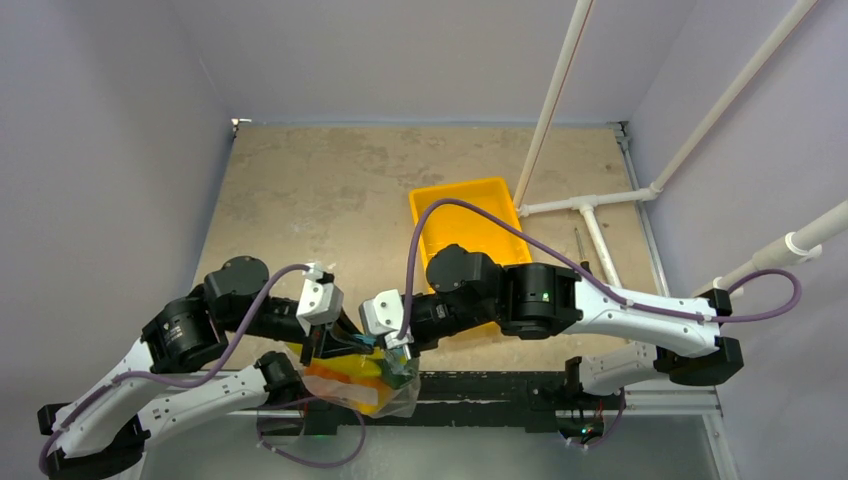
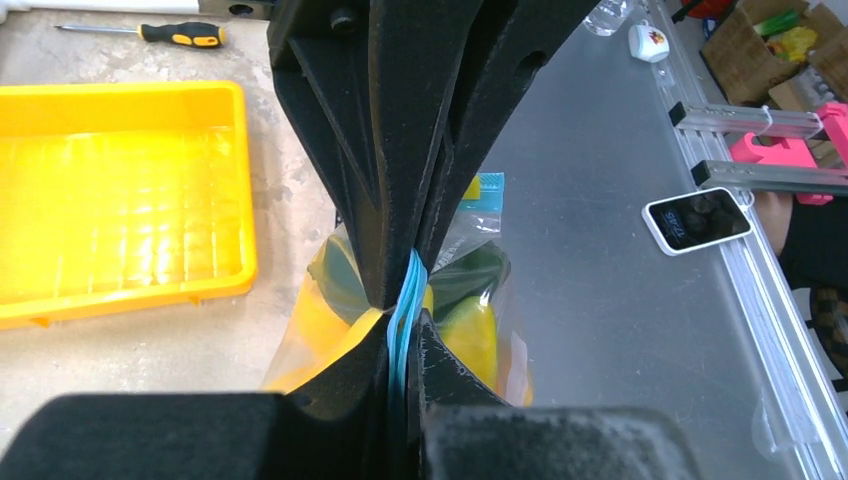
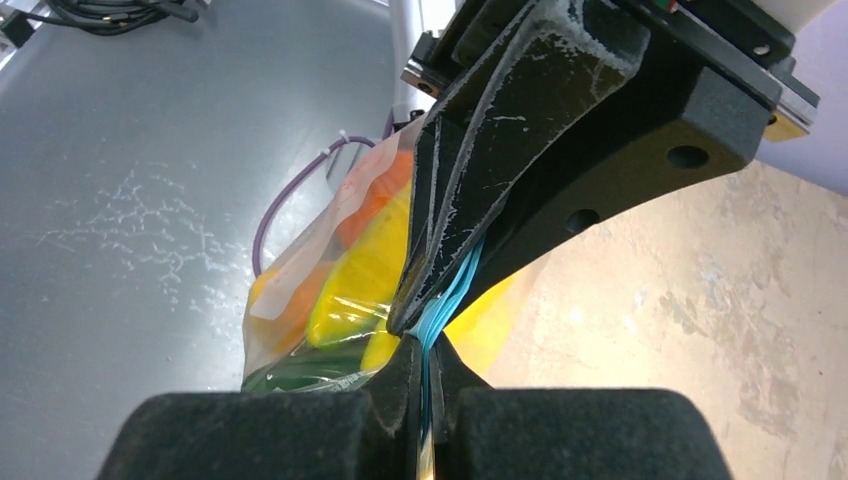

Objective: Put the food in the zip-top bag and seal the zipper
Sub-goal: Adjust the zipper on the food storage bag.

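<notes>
both claws meet nose to nose at the lower centre of the top view, just over the near edge of the counter (image 1: 330, 190). the left claw (image 2: 402, 345) is closed tight, its black pads pinching the teal-blue zipper (image 2: 407, 295) so that only the thin strip shows between them. the right claw (image 3: 428, 352) is closed the same way on the same strip. in each wrist view the other claw fills the upper middle of the frame, tip almost against tip, with a short run of zipper showing between the two. whether the strip is pressed shut along its whole length cannot be told

the zip-top bag (image 1: 372, 392) hangs by its mouth below the two claws, at the bottom centre of the top view, over the dark rail at the counter's near edge and the grey metal sheet (image 3: 150, 150) beyond it. whether it touches anything beneath cannot be told. the food (image 3: 360, 280) is inside the bag: in the right wrist view an orange piece shows highest, a yellow one in the middle and a dark green one at the bottom, all pressed against the clear plastic

the yellow tray (image 1: 470, 200) sits on the counter right of centre in the top view, its near part hidden under the right arm. a screwdriver (image 2: 150, 33) with a black and orange handle lies past the tray, at the upper left of the left wrist view. a purple cable (image 3: 285, 200) loops behind the bag
</notes>
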`<action>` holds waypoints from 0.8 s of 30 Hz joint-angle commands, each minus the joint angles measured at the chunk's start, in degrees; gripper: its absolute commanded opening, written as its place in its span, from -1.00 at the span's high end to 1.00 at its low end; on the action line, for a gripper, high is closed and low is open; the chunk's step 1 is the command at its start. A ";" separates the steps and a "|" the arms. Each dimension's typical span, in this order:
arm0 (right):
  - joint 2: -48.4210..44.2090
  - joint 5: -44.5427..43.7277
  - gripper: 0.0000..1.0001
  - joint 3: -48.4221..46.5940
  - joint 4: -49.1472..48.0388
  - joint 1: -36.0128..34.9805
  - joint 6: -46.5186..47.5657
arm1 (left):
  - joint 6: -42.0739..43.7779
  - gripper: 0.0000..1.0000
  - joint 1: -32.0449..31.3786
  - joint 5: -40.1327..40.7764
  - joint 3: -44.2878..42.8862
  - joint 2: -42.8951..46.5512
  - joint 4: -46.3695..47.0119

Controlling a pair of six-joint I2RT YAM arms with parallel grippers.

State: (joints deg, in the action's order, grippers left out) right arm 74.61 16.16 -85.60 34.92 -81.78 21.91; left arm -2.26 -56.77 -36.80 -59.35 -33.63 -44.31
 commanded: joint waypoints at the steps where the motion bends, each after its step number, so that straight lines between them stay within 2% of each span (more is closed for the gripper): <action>1: -3.72 -3.51 0.89 -0.85 -7.80 -0.22 -2.21 | 0.94 1.00 -0.27 3.47 -1.02 -0.07 -0.54; 4: -6.70 -8.64 0.48 1.96 -12.81 -0.28 -4.70 | 0.81 1.00 -0.29 4.68 -1.28 -0.75 -0.72; 10: -14.80 -16.45 0.13 9.66 -21.39 -0.25 -11.69 | 0.25 1.00 -0.31 8.66 -1.47 -1.01 -0.65; 16: -22.73 -17.27 -0.07 17.57 -29.32 -0.22 -16.98 | -2.33 1.00 -0.27 13.58 -1.25 0.67 1.24; 24: -27.44 -19.74 -0.09 26.78 -37.79 -0.23 -25.28 | -5.29 1.00 -0.27 20.42 -2.51 4.41 4.62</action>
State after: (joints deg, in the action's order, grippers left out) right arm 48.51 -0.82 -62.37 4.78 -81.82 2.72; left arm -4.95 -56.77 -20.91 -59.35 -31.00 -45.89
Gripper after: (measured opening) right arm 0.541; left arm 0.027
